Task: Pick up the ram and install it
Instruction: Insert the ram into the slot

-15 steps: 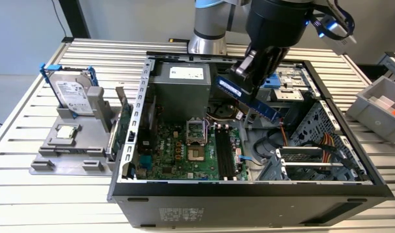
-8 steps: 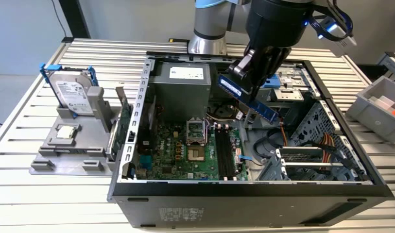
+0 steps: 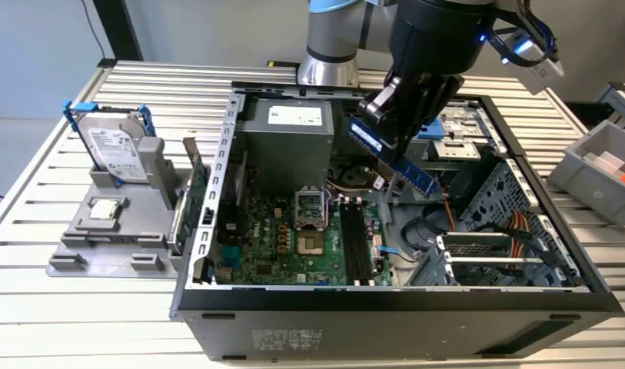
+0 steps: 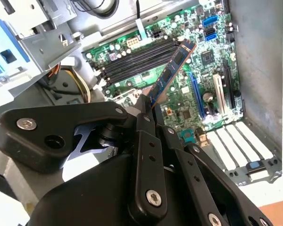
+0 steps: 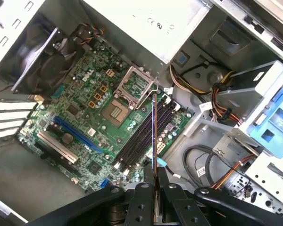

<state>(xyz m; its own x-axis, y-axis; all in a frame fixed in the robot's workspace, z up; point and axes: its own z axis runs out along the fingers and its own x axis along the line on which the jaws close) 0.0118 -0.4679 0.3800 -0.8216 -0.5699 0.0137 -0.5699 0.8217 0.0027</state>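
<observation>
My gripper (image 3: 392, 129) is shut on the ram (image 3: 397, 157), a long thin stick with a blue face, and holds it tilted in the air over the open computer case. In the second wrist view the ram (image 4: 172, 69) sticks out from the gripper (image 4: 148, 109) above the green motherboard. The first wrist view has the ram (image 5: 154, 134) edge-on, running out from the gripper (image 5: 154, 186) over the black memory slots (image 5: 140, 140). Those slots (image 3: 355, 244) lie empty on the motherboard, below and nearer the case front than the ram, which is clear of them.
The case wall (image 3: 204, 231) and drive cage (image 3: 497, 254) ring the motherboard, with a power supply (image 3: 291, 138) at the back and orange cables (image 5: 226, 108) beside the slots. A hard drive (image 3: 118, 150) stands on a grey fixture (image 3: 87, 254) at the exterior view's left; a grey bin (image 3: 600, 181) at the right.
</observation>
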